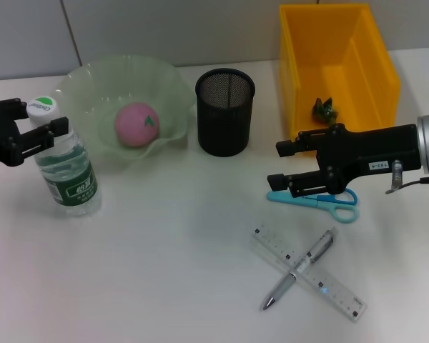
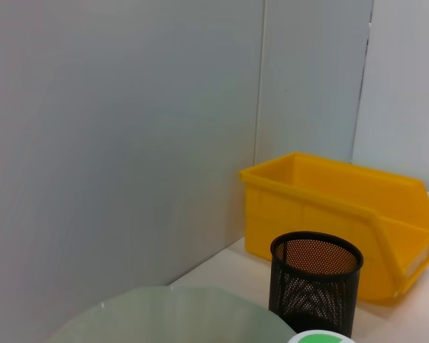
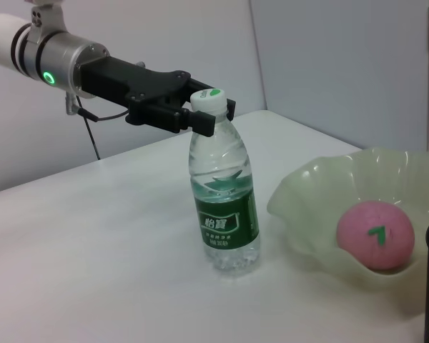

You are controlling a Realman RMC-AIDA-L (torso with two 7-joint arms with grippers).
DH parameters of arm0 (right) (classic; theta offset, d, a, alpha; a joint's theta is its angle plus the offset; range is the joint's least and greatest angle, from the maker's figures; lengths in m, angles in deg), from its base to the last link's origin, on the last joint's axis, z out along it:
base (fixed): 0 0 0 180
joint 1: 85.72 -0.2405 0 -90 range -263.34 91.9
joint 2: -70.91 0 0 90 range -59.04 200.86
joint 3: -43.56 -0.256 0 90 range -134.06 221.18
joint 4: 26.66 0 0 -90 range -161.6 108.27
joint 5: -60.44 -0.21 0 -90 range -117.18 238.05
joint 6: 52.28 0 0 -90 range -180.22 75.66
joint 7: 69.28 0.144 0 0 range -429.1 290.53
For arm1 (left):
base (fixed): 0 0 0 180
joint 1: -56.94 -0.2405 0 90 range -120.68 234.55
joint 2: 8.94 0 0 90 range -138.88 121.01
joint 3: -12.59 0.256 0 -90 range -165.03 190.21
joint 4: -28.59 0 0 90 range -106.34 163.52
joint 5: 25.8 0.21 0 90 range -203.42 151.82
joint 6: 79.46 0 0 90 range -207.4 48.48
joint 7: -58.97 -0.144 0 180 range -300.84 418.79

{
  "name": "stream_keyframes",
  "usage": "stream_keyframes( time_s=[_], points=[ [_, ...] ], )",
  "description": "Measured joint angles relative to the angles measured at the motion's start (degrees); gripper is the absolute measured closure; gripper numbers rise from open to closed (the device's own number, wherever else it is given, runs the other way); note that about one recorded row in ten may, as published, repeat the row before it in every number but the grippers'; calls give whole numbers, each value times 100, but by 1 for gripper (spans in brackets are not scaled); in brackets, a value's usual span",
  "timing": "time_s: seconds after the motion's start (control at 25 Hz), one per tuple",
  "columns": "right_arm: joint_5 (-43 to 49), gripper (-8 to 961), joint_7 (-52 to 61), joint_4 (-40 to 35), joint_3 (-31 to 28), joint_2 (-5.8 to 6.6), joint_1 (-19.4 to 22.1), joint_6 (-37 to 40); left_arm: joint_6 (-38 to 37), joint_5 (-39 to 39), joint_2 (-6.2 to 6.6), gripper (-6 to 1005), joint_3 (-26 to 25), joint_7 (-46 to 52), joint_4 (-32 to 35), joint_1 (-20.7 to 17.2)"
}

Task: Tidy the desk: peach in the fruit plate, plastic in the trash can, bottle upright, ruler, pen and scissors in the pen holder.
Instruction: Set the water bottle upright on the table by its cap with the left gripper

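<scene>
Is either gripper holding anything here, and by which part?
The left gripper holds the upright bottle at its neck, just below the cap. The right gripper is open above the scissors, holding nothing.

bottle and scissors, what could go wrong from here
1. The left pincer sits around the neck of the upright bottle; a sideways pull away could tip it toward the fruit plate.
2. The right pincer is open over the scissors, which lie flat on the desk, so its fingers may slide off the thin blades.
3. The pen lies across the ruler; lifting either may drag the other.
</scene>
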Motion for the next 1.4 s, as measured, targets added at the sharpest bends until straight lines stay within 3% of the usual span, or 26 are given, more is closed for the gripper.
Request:
stream_keyframes(
  time_s=[1.4],
  points=[
    [-6,247,1,-21,32,9,-18,18,80,-359,-26,555,7,-371,-239,-148]
  ],
)
